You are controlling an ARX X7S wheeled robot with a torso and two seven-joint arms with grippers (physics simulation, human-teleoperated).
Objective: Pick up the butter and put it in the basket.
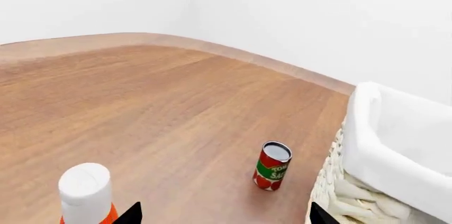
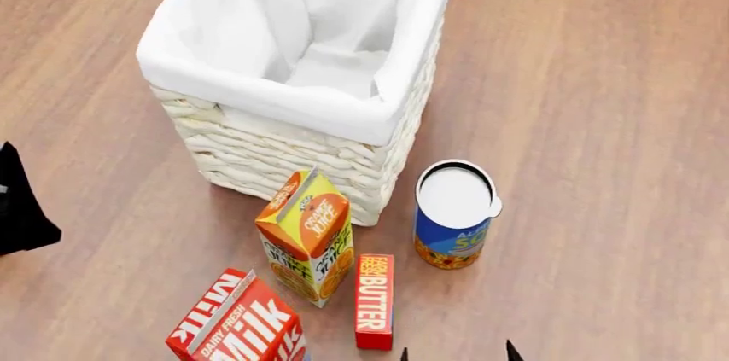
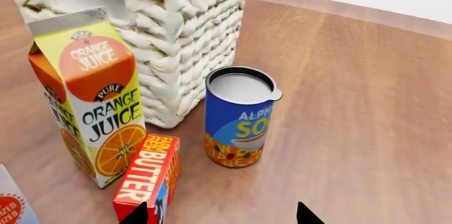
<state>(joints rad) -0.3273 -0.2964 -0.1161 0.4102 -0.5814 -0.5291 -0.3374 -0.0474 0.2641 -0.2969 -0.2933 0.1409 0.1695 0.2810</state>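
The butter (image 2: 374,300) is a small flat red box with white lettering, lying on the wood floor beside the orange juice carton (image 2: 307,235); it also shows in the right wrist view (image 3: 147,178). The cream wicker basket (image 2: 299,149) with a white liner stands behind it, its wall also in the right wrist view (image 3: 183,38) and its rim in the left wrist view (image 1: 392,144). My right gripper (image 3: 222,214) is open and empty, one fingertip just in front of the butter's near end; its tips show in the head view (image 2: 456,352). My left gripper (image 1: 222,214) is open and empty, left of the basket.
A blue soup can (image 2: 453,216) stands right of the butter, close to the basket. A red-and-white milk carton (image 2: 239,327) lies at the front left. In the left wrist view, a tomato sauce can (image 1: 272,165) stands by the basket and a white-capped orange bottle (image 1: 86,192) is near the left fingertip.
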